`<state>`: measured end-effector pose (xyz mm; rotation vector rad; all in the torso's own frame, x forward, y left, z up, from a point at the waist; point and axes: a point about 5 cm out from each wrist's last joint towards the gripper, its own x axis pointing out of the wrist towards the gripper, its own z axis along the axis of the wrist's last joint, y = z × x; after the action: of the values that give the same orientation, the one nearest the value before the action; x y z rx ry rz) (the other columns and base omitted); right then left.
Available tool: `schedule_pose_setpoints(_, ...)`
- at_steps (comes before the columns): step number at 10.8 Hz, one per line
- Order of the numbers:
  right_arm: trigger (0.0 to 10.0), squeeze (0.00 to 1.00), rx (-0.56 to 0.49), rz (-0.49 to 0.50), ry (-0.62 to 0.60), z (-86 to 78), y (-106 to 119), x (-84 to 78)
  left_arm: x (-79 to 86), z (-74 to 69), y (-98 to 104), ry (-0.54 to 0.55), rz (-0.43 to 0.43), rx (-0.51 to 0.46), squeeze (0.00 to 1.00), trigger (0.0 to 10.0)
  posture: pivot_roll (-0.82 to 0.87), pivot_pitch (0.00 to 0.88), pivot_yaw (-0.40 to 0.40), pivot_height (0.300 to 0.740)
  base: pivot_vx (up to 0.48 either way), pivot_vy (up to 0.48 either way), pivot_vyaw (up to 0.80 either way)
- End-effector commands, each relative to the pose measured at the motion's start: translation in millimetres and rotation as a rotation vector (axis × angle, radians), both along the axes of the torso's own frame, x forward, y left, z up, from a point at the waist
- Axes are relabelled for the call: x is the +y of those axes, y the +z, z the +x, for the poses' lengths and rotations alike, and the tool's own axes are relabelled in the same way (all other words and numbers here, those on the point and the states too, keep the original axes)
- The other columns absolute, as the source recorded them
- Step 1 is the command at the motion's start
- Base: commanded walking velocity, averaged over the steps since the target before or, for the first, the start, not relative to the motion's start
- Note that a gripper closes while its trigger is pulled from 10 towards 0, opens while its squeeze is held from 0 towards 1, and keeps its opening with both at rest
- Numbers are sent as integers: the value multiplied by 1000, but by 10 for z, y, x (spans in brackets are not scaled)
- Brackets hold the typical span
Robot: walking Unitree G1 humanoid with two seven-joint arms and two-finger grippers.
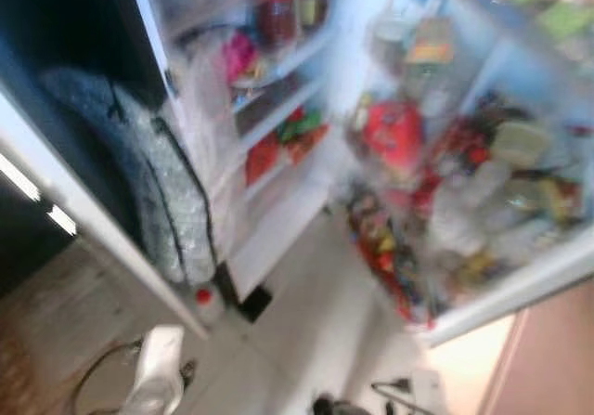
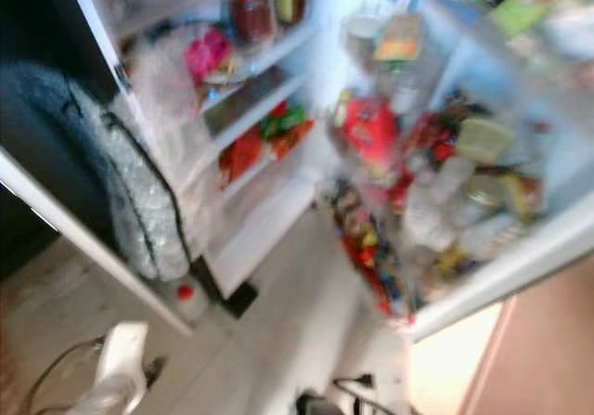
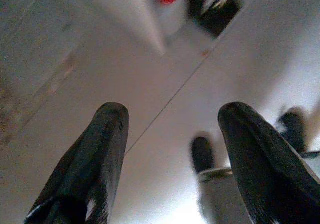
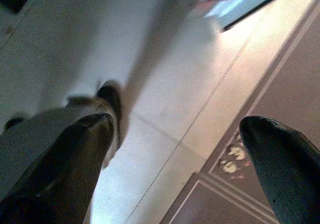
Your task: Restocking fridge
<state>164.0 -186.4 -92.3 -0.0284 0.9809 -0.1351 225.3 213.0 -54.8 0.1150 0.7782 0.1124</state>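
An open fridge stands before me, blurred, with white shelves (image 1: 278, 90) holding jars, red and green packets and a pink item. Its open door (image 1: 520, 285) on the right is packed with bottles, a red bag (image 1: 394, 135) and colourful packets. My left gripper (image 3: 172, 149) hangs open above the pale floor tiles, nothing between its fingers. My right gripper (image 4: 185, 164) hangs open too, over the tiles beside the door's lower corner.
A small red-capped bottle (image 1: 206, 302) stands on the floor by the fridge's foot. A grey bubble-wrapped bundle (image 1: 148, 183) leans at the left door. My white left gripper and its cable hang above the floor at lower left. Brown flooring (image 1: 557, 359) lies at right.
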Motion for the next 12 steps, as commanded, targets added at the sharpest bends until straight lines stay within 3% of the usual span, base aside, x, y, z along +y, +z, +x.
schedule_pose_setpoints(1,10000,0,18,12,-21,-69,-33,30,67,-212,-121,9,14,83,0,10000,-157,198,-13,740,0,0,0)
schedule_pose_setpoints(4,10000,0,-15,1,-76,-60,-20,21,70,-226,-128,4,18,87,0,10000,-165,200,-10,740,0,0,0)
schedule_pose_setpoints(8,10000,0,-142,14,-149,-4,39,21,91,-227,-123,1,26,87,0,10000,-172,195,-6,740,0,0,0)
schedule_pose_setpoints(12,10000,0,-99,26,-201,-51,6,25,-10,-121,-81,-12,27,54,0,10000,-166,183,-5,740,0,0,0)
